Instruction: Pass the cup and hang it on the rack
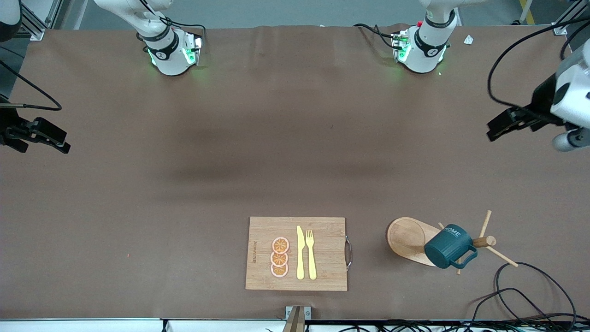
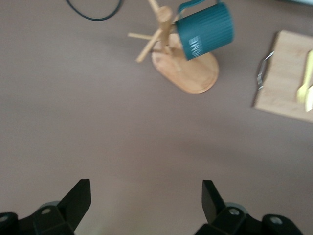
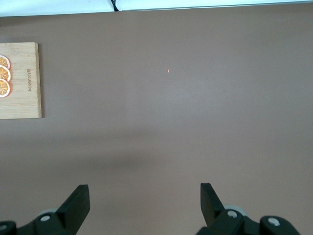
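- The cup (image 1: 449, 246) already hangs on the rack (image 1: 408, 240): its loop handle is over one of the thin pegs, so the body tilts with the opening turned down toward the desk (image 1: 184, 184), and the white lettering shows on its side.
- The rack stands near the front camera, toward the left arm's end of the desk, just beside the cutting board (image 1: 297, 253). Its oval base lies flat, which is why the post can carry the weight of the cup without tipping.
- On the cutting board lie three orange slices (image 1: 280, 257), a yellow knife (image 1: 300, 252) and a yellow fork (image 1: 311, 254), in a tidy row; they seem to have no part in this task.
- The left claw (image 1: 504, 123) is in the air at the left arm's end of the desk, with its fingers wide apart and nothing between them. The cup is well apart from it and much lower in the scene; nothing touches the cup.
- The right claw (image 1: 41, 138) is at the right arm's end of the desk, also spread open and empty, and very far from the cup.
- Judging from this, the hanging looks finished and the left arm is still drawing away from the rack, while the right arm is waiting away from the work.
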Available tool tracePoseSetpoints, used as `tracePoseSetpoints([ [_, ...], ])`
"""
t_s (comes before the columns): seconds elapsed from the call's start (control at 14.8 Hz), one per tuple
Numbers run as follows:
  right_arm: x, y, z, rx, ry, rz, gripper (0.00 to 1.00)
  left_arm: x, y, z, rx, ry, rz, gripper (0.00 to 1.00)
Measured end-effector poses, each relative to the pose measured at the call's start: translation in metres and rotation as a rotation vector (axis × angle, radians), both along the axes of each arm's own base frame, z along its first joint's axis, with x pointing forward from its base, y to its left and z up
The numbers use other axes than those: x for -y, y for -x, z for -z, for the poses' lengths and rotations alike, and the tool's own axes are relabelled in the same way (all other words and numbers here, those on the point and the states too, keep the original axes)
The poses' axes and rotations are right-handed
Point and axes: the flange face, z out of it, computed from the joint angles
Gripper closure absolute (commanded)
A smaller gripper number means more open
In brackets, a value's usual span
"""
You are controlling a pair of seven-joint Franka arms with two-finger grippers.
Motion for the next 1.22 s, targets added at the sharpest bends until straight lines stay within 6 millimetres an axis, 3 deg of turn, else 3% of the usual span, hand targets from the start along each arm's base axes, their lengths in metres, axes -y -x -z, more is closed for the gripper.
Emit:
tracePoseSetpoints([
  [0.2, 0.001, 0.0, 0.0, 0.0, 0.0, 0.001, 0.0, -0.017, 0.028, -0.002, -0.023, -0.003, 0.011, 0.0],
  [0.61, 0.001, 0.0, 0.0, 0.0, 0.0, 0.002, 0.0, -0.012, 0.075, 0.006, -0.036, -0.013, 0.067, 0.0],
  [0.88, 0.001, 0.0, 0.0, 0.0, 0.0, 0.002, 0.0, -0.016, 0.087, 0.008, -0.016, -0.017, 0.077, 0.0],
  [1.22, 0.001, 0.0, -0.001, 0.005, 0.0, 0.002, 0.0, -0.016, 0.087, 0.0, 0.013, -0.002, 0.085, 0.0],
])
